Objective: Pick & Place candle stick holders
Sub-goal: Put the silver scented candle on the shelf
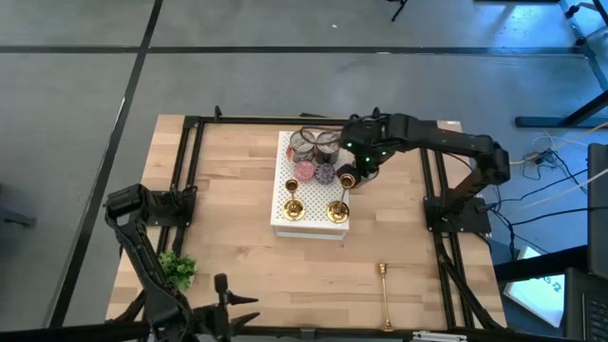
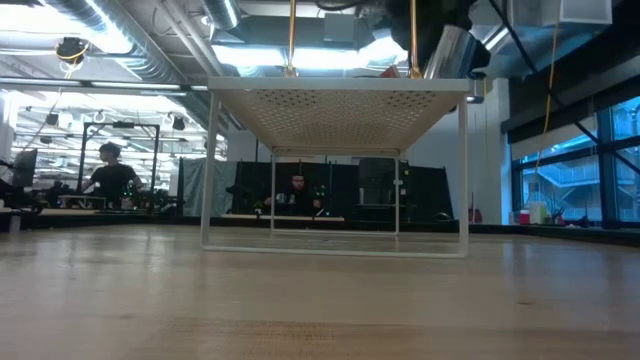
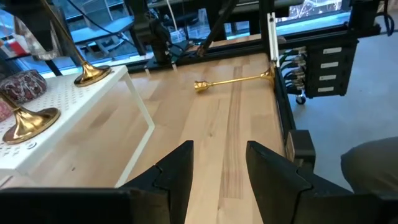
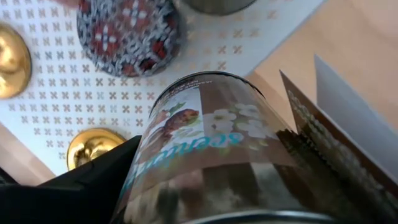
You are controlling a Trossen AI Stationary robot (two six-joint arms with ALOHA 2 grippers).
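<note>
My right gripper (image 1: 353, 177) pinching a labelled tin (image 4: 211, 149) over the white rack (image 1: 280, 217), my left gripper (image 3: 217, 168) spread over bare wooden table (image 1: 237, 266), lit workshop behind.

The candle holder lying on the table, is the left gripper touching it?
Apart. The left wrist view shows the candle holder lying well beyond the left gripper, bare table between them.

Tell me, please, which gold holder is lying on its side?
The holder on the bare table, near the front right. The other two holders stand upright on the white shelf.
</note>
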